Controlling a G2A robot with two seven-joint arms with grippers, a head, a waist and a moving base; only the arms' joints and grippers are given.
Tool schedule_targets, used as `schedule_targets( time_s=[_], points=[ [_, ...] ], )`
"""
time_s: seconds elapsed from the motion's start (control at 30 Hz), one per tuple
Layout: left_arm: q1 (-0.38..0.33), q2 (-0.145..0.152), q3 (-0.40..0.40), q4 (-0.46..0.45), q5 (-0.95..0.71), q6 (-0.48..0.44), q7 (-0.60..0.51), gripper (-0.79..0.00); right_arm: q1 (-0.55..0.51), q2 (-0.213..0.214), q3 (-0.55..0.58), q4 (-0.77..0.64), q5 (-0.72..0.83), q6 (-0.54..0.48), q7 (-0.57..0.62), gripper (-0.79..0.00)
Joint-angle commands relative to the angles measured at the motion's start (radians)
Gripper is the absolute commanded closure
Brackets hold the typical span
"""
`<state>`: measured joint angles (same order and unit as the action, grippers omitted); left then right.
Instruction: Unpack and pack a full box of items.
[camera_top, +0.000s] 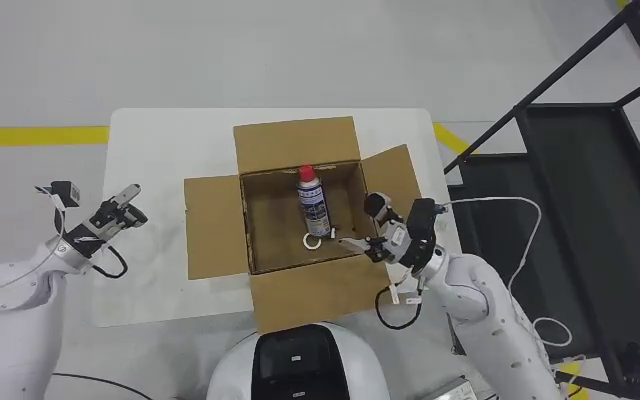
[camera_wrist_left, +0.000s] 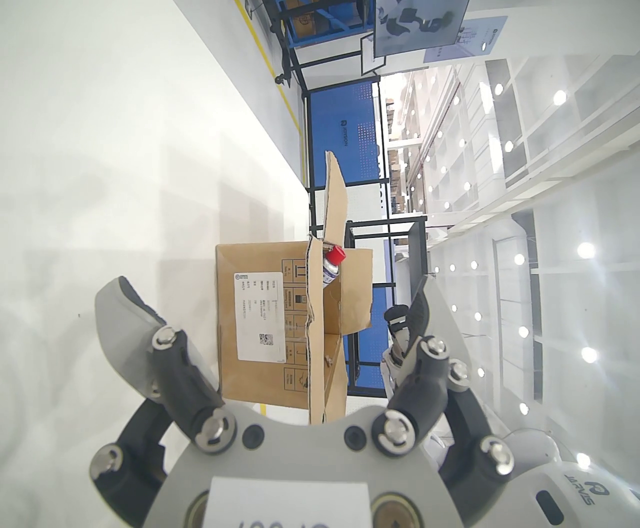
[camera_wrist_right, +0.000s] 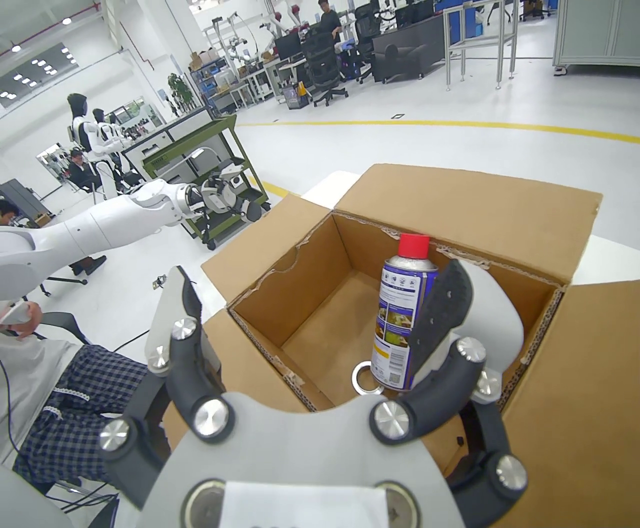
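An open cardboard box (camera_top: 300, 150) stands in the middle of the white table (camera_top: 150, 150), all of its flaps folded outward. Inside, a spray can (camera_top: 311, 200) with a red cap leans against the far wall, and a white ring (camera_top: 313, 240) lies on the box floor beside it. My right gripper (camera_top: 358, 226) hovers open over the box's near right corner; its wrist view shows the spray can (camera_wrist_right: 400, 320) just behind one finger (camera_wrist_right: 445, 310), and the ring (camera_wrist_right: 365, 380). My left gripper (camera_top: 133, 203) is open and holds nothing at the table's left edge, facing the box's (camera_wrist_left: 260, 320) labelled side.
A black metal stair frame (camera_top: 560, 150) stands close to the table's right side. The box's flaps (camera_top: 210, 225) spread over much of the tabletop, leaving bare strips at the left and the far side. A yellow floor line (camera_top: 50, 135) runs behind the table.
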<state>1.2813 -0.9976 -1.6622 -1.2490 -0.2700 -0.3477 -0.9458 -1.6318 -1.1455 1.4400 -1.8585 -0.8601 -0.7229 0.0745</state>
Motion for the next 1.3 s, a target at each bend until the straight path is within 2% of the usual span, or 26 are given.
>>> schedule_targets(
  time_s=[0.0, 0.3, 0.4, 0.53, 0.7, 0.83, 1.27],
  points=[
    [0.0, 0.0, 0.0, 0.0, 0.0, 0.0, 0.0, -0.785, 0.0, 0.0, 0.0, 0.0, -0.009, 0.0, 0.0, -0.785],
    [0.003, -0.001, 0.002, 0.0, 0.001, 0.004, 0.006, -0.785, -0.003, -0.001, -0.004, 0.004, 0.007, -0.002, -0.004, -0.785],
    [0.012, -0.006, 0.026, -0.018, -0.003, 0.018, 0.052, -0.785, -0.005, 0.001, -0.007, 0.012, 0.117, -0.031, 0.007, -0.785],
    [-0.017, -0.016, 0.079, -0.001, -0.006, 0.028, 0.089, -0.785, 0.003, 0.012, 0.031, -0.007, 0.278, -0.055, 0.104, -0.785],
    [-0.081, -0.029, 0.147, 0.048, -0.011, 0.024, 0.095, -0.785, -0.001, 0.03, 0.092, -0.037, 0.536, -0.045, 0.234, -0.785],
    [-0.116, -0.04, 0.183, 0.084, -0.059, -0.007, 0.092, -0.785, -0.006, 0.041, 0.135, -0.035, 0.674, 0.004, 0.325, -0.785],
    [-0.131, -0.045, 0.199, 0.107, -0.079, -0.025, 0.094, -0.785, -0.006, 0.041, 0.135, -0.035, 0.674, 0.004, 0.325, -0.785]
  ],
)
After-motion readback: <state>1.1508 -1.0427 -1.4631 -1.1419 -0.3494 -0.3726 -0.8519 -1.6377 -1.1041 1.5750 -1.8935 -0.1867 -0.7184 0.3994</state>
